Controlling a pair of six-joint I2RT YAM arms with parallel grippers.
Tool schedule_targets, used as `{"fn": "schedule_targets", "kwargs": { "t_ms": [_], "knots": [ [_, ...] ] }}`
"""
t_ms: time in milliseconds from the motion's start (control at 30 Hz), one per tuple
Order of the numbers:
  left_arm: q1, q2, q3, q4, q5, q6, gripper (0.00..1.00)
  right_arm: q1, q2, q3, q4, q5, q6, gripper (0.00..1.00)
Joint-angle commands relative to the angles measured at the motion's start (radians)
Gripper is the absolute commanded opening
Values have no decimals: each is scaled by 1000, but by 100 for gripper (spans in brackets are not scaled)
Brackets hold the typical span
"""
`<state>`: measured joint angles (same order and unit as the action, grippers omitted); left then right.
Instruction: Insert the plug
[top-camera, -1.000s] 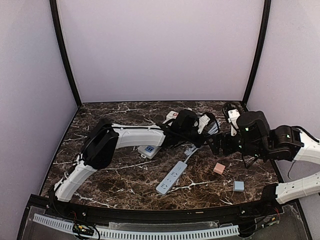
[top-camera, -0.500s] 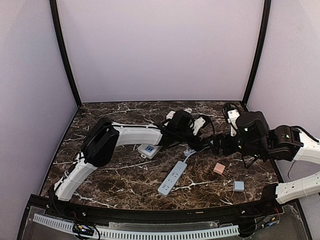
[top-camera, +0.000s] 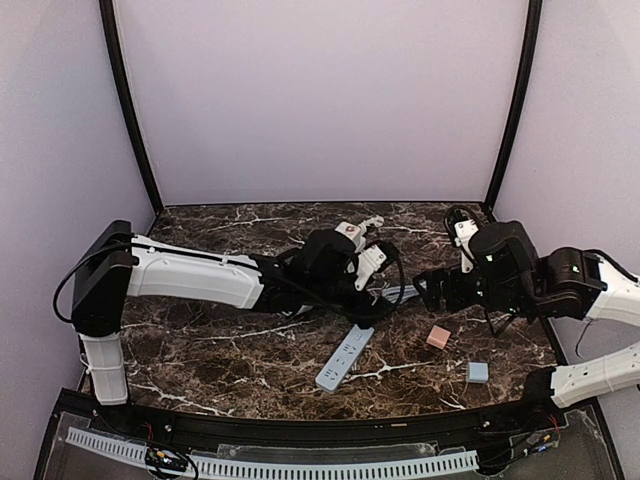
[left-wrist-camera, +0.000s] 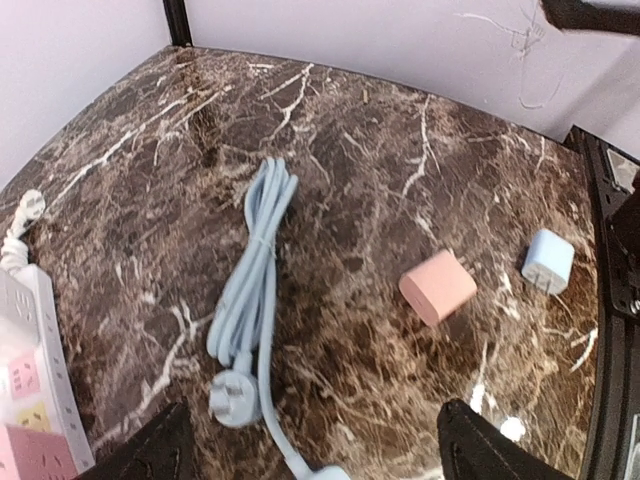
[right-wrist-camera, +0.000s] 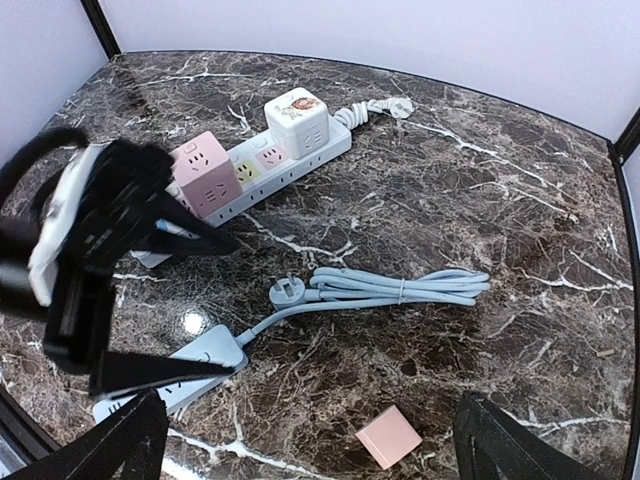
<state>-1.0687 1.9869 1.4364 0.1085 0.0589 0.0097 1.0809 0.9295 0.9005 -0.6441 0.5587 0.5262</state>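
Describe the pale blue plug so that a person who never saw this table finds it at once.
On the dark marble table lies a tied bundle of pale blue cable, near the pink block. The plug is the small round head at the bundle's end, with metal prongs, unlike the square pink block.

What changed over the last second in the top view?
The left arm swung its elbow back and to the left, and the left gripper drew back slightly leftward, open and holding nothing. Roughly unchanged: the right gripper, open; the blue power strip; the pink adapter; the blue adapter.
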Motion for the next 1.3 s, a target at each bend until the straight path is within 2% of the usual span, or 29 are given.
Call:
{"fn": "schedule_targets", "kwargs": {
  "t_ms": [0, 133, 300, 367, 567, 800, 1100, 1267],
  "knots": [
    [-54, -103, -188, -24, -131, -82, 84, -6, 23, 16, -12, -12, 29, 99],
    [-149, -133, -310, -25, -235, -130, 85, -7, 44, 10, -13, 7, 52, 99],
    [-216, -114, -343, -73, -415, -199, 85, -7, 31, 8, -9, 15, 73, 99],
    [-228, -114, -364, -79, -442, -227, 84, -8, 31, 6, -9, 9, 74, 99],
    [-235, -112, -408, -89, -437, -254, 81, -7, 58, 9, -12, 1, 71, 99],
    [-232, -106, -415, -139, -529, -219, 72, -8, 89, -1, -9, -10, 77, 99],
    [-173, -130, -450, -163, -570, -221, 68, -11, 210, -15, -26, -102, 61, 99],
    [-156, -155, -470, -159, -554, -221, 69, -13, 267, 16, -74, -103, 51, 99]
  ]
}}
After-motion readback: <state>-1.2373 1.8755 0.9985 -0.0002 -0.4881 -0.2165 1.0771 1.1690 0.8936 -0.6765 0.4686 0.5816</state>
